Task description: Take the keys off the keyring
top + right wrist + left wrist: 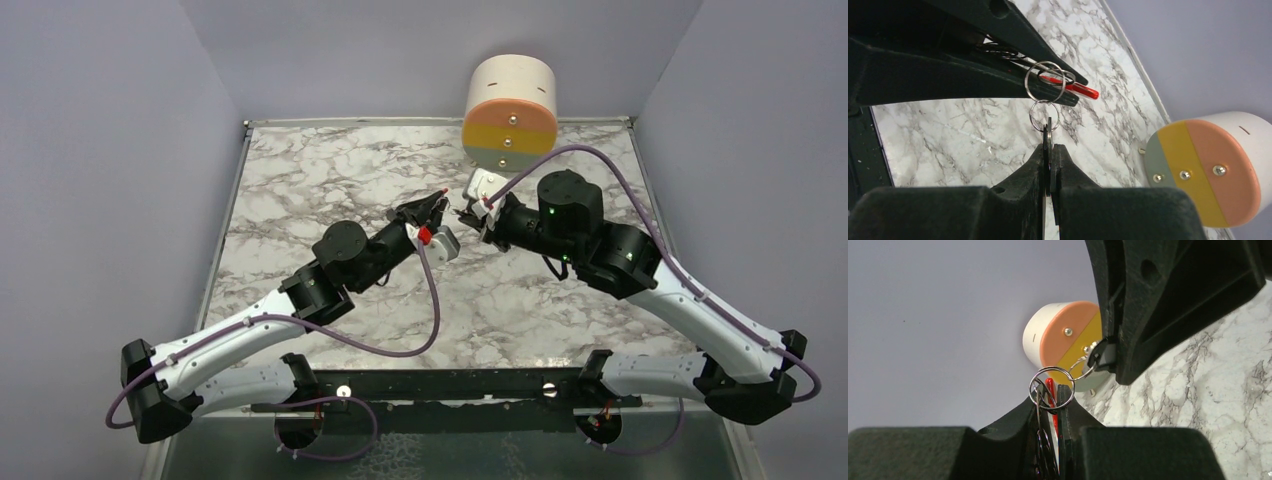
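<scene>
Both grippers meet in mid-air above the marble table (pixel 300 190). My left gripper (pixel 437 200) (pixel 1055 390) is shut on the keyring: a thin silver ring (pixel 1051 386) (pixel 1045 81) with darker wire loops and a thin red piece (pixel 1050 390) (pixel 1080 90) seen edge-on. I cannot tell whether that piece is the red-headed key or the red clip. A smaller ring (pixel 1044 116) hangs from the silver ring and carries a flat dark-headed key (pixel 1048 131). My right gripper (pixel 462 213) (pixel 1050 146) is shut on this key. The chain is hidden.
A white cylinder with a pink, yellow and grey screwed face (pixel 510 112) (pixel 1068 337) (pixel 1208 170) stands at the table's back edge, just behind the grippers. Purple-grey walls close in the left, back and right sides.
</scene>
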You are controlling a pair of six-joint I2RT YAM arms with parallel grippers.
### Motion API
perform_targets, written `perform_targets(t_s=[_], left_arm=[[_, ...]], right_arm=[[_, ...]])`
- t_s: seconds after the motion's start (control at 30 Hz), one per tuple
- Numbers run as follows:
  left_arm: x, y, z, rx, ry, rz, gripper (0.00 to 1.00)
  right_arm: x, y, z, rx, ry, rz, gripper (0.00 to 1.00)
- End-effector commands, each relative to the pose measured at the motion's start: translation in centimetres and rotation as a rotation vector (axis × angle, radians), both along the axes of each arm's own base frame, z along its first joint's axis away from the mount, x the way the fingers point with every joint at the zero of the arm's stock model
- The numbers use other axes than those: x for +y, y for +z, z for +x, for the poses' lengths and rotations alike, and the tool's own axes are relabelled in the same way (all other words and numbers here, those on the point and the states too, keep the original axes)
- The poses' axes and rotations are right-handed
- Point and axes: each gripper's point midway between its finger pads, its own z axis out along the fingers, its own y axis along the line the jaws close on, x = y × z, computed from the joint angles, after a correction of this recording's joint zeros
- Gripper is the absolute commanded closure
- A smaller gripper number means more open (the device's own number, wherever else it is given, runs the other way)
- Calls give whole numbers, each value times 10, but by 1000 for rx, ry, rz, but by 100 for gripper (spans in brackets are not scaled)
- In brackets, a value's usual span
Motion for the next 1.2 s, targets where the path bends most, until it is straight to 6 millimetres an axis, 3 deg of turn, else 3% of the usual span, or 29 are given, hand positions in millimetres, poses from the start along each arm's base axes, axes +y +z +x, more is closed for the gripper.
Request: perform_targets(t_s=[0.0,0.23,0.53,0.97,1.17], left_arm=[[6,22,-11,-28,-42,-16,100],[-2,5,-24,19,-130,76,100],[-9,-6,-31,52,-187,135,100],[-8,-6,-31,65,-185,179,100],[-10,0,-27,53,-173,168,100]], right_arm=[[-7,34,10,-70,-71,102,95],[-14,50,6,-116,-70,150,93],[-6,42,5,-92,-34,109,93],[7,49,4,-129,52,42,92],[8,39,0,-111,83,-6,92]])
